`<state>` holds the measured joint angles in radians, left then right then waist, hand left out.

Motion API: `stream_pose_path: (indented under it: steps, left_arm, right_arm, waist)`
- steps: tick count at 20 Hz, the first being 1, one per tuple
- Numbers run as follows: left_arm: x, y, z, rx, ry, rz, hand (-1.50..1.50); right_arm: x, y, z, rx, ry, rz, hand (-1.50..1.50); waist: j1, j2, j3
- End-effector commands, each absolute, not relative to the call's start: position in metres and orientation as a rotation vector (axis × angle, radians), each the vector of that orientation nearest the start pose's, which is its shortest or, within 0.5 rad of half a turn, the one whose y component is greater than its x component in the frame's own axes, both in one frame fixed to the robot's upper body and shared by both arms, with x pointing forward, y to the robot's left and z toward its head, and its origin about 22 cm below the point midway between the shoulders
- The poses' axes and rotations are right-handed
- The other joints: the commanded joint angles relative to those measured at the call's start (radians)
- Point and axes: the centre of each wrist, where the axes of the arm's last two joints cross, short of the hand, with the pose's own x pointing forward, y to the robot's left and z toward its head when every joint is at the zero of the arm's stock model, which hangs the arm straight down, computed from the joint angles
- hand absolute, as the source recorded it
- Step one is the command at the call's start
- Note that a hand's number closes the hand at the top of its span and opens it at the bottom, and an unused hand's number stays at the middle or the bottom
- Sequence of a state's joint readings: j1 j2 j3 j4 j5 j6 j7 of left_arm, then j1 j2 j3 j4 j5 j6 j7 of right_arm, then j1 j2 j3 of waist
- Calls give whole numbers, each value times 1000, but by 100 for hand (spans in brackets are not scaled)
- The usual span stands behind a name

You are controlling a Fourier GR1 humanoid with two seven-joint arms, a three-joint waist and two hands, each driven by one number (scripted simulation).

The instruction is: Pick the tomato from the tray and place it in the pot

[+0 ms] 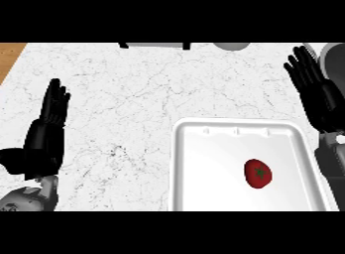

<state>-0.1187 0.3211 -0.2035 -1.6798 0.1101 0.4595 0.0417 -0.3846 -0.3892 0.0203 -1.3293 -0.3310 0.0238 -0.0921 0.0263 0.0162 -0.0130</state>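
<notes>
**Tomato lies nearer the right hand**

A red tomato (258, 173) rests in a white tray (204, 198) on the marble counter (132, 99), its long axis running roughly toward and away from the robot. The right hand (318, 94), fingers straight and holding nothing, is above and just right of it. The left hand (47, 129), also flat and empty, rests well apart. A grey pot is partly visible at the top right.

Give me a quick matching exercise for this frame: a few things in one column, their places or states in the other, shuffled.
Things:
1. tomato
2. tray
3. left hand
4. right hand

Places or states:
A. open, by the right edge
B. white, at lower right of the counter
C. open, at the left over the counter
D. red, lying in the tray

Pairs: 1-D, 2-B, 3-C, 4-A
</notes>
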Motion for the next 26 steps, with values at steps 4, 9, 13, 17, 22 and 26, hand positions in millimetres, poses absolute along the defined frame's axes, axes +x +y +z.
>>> stream_pose_path:
  steps: [4, 9, 13, 17, 22, 26]
  left_arm:
    - [249, 238, 16, 143, -1471, -149, 0]
    - [230, 240, -11, 45, -1296, -175, 0]
    - [230, 248, -17, 11, -1265, -200, 0]
    - [251, 257, -10, -29, -1277, -255, 0]
    - [248, 258, -17, -46, -1280, -242, 0]
    - [243, 236, -28, -31, -1274, -271, 0]
  right_arm:
    - [295, -260, 34, 157, -1561, 506, 150]
    - [283, -286, 49, -399, -1893, 470, -150]
    - [236, -243, 24, -213, -2135, 196, -150]
    - [183, -261, 51, -207, -2165, 303, -150]
    - [173, -266, 89, -292, -1819, 507, -150]
    - [170, -260, 128, -264, -1679, 512, -150]
  waist:
    - [-47, -14, 11]
    - [-116, -28, 12]
    - [-98, -28, 15]
    - [-63, -22, 12]
    - [-46, -21, 10]
    - [-34, -19, 10]
